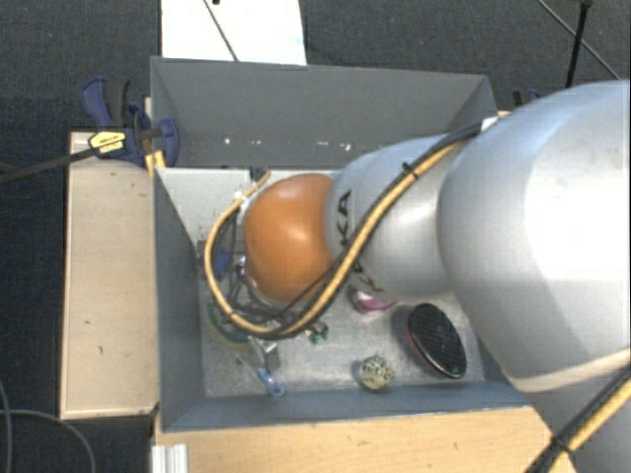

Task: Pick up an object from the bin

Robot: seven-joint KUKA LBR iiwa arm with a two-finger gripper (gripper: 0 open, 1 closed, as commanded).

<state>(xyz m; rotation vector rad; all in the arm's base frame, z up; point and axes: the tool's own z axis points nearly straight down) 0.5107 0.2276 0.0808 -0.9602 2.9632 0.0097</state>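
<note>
Arm (513, 235): reached from the right into the left half of the bin (315, 116), orange wrist cover (286, 235) on top.
Gripper (262, 355): low near the front-left floor; wide or narrow could not be told.
Nearest thing: small blue piece (274, 387), just beside the gripper, by the front wall.
Further right: speckled ball (375, 371), black round disc (434, 341).
</note>
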